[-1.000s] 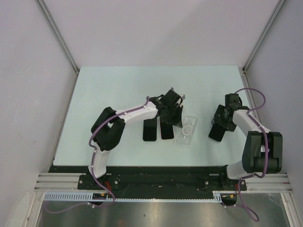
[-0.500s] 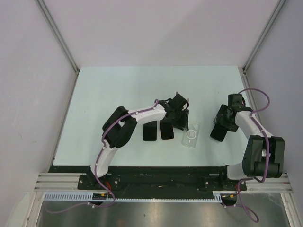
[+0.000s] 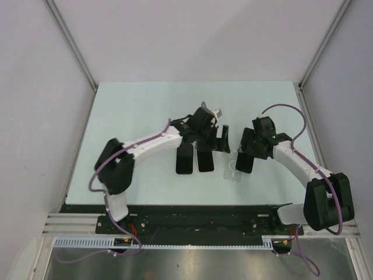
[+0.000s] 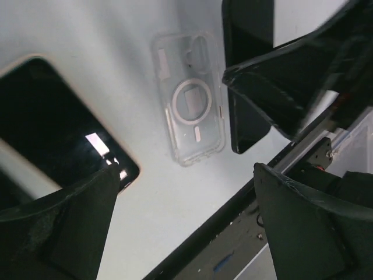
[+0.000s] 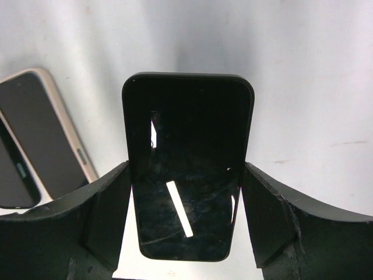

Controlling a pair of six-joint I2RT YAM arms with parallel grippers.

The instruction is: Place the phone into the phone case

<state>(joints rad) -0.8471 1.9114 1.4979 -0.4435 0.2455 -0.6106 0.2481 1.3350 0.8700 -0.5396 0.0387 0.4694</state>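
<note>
The clear phone case [image 3: 232,171] [image 4: 189,108] lies flat on the pale table with nothing in it. My right gripper [image 3: 247,153] [image 5: 186,217] is shut on the long sides of a black phone [image 3: 243,164] [image 5: 187,169]. It holds the phone screen-up just right of the case, and the phone's left edge overlaps the case in the top view. My left gripper [image 3: 217,140] [image 4: 186,227] hovers open above and behind the case, with nothing between its fingers [image 4: 58,233].
Two other phones lie side by side left of the case: a black one [image 3: 184,161] and one in a beige case [image 3: 205,160] [image 5: 49,137] [image 4: 58,125]. The table's black front edge [image 4: 233,204] runs close below the case.
My left gripper has opened, come off the clear case and drawn back. The right arm has swung left, carrying the black phone from the right side to the case.
</note>
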